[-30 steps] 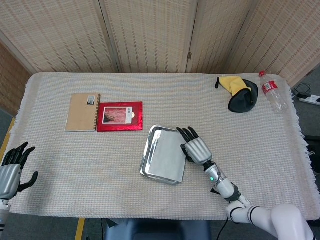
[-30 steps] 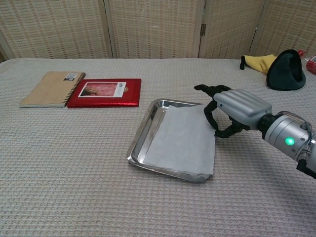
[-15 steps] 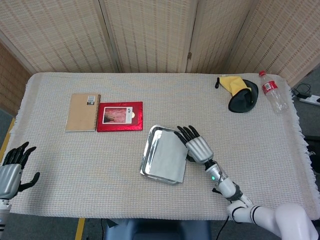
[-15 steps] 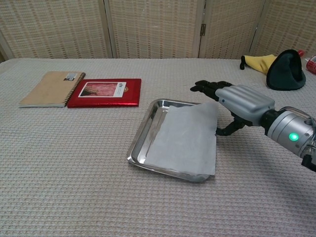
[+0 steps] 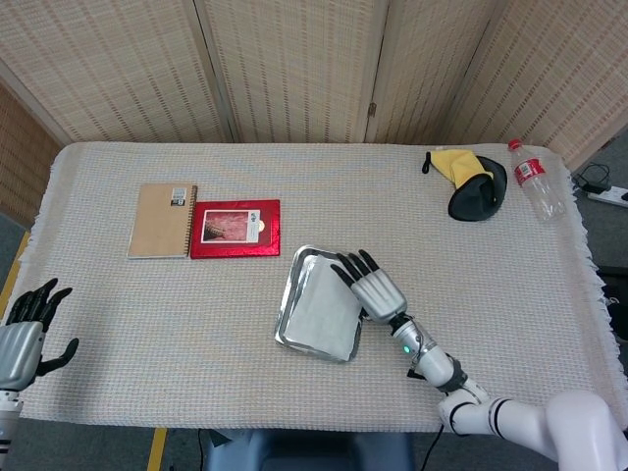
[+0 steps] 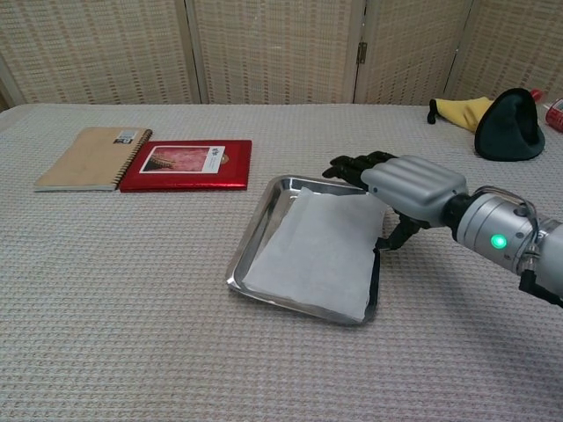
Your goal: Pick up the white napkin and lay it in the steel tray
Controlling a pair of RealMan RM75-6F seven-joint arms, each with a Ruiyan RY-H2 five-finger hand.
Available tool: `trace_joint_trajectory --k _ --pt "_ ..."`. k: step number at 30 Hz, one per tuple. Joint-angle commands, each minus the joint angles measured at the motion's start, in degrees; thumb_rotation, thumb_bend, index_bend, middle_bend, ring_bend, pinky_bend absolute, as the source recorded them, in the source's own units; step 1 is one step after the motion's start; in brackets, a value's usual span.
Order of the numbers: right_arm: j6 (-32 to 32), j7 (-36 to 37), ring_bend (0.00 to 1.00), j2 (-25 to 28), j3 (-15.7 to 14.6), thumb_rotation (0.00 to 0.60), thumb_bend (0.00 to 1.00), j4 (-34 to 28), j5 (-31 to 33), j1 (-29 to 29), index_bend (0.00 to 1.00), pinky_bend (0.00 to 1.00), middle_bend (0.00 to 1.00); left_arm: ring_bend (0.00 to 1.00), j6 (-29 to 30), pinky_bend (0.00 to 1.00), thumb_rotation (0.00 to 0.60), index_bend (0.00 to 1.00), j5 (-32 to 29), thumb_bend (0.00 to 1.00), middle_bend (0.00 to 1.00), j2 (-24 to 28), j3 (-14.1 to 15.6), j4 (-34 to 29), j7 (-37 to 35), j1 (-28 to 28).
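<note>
The white napkin point(image 5: 322, 309) point(image 6: 312, 251) lies flat inside the steel tray point(image 5: 287, 299) point(image 6: 251, 251) near the middle of the table, with its right edge just inside the tray's right rim. My right hand point(image 5: 373, 287) point(image 6: 409, 186) hovers over the tray's far right corner. Its fingers stretch out to the left over the napkin's corner and the thumb hangs below, beside the rim. No part of the napkin is pinched. My left hand point(image 5: 25, 329) stays at the table's left edge with fingers apart, holding nothing.
A tan spiral notebook point(image 5: 162, 221) point(image 6: 92, 158) and a red book point(image 5: 235, 228) point(image 6: 186, 165) lie side by side at the left. At the far right are a black object point(image 5: 478, 191) point(image 6: 508, 114) on a yellow cloth point(image 5: 453, 162) and a plastic bottle point(image 5: 535, 177).
My right hand slid left over the tray with its fingers straightened out. The napkin's right edge, which overhung the rim, now sits inside the tray. The left hand has not moved.
</note>
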Motion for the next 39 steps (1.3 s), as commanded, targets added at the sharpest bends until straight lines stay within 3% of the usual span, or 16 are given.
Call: trace_joint_trajectory --k 1,8,19,26,32,39 --pt "-0.75 -1.40 0.00 1.11 1.39 0.600 0.34 -3.10 2.40 0.07 0.00 0.00 0.00 0.00 0.10 0.00 0.600 0.15 0.17 0.42 0.00 0.14 0.02 -0.05 -0.31 0.04" --pt "-0.77 -3.44 0.00 2.33 2.30 0.600 0.34 -5.89 4.29 0.25 0.00 0.00 0.00 0.00 -0.04 0.00 0.600 0.15 0.32 0.42 0.00 0.17 0.18 -0.19 -0.27 -0.01" --pt "-1.06 -9.32 0.00 -0.57 2.56 0.600 0.34 -1.87 5.10 2.55 0.00 0.00 0.00 0.00 0.07 0.00 0.600 0.15 0.32 0.42 0.00 0.35 0.12 -0.27 -0.90 0.03" --pt "-2.97 -9.92 0.00 2.17 1.87 0.600 0.34 -7.33 7.08 2.14 0.00 0.00 0.00 0.00 -0.09 0.00 0.600 0.15 0.41 0.42 0.00 0.40 0.22 -0.27 -1.08 -0.03" --pt "-5.27 -20.36 0.00 5.41 3.46 0.600 0.34 -13.43 14.03 3.90 0.00 0.00 0.00 0.00 -0.69 0.00 0.600 0.16 0.68 0.42 0.00 0.55 0.64 -0.64 -0.93 -0.17" --pt "-4.08 -43.27 0.00 6.88 4.59 0.600 0.34 -20.27 31.01 9.61 0.00 0.00 0.00 0.00 -1.51 0.00 0.600 0.16 0.78 0.42 0.00 0.95 0.92 -1.10 -1.47 -0.44"
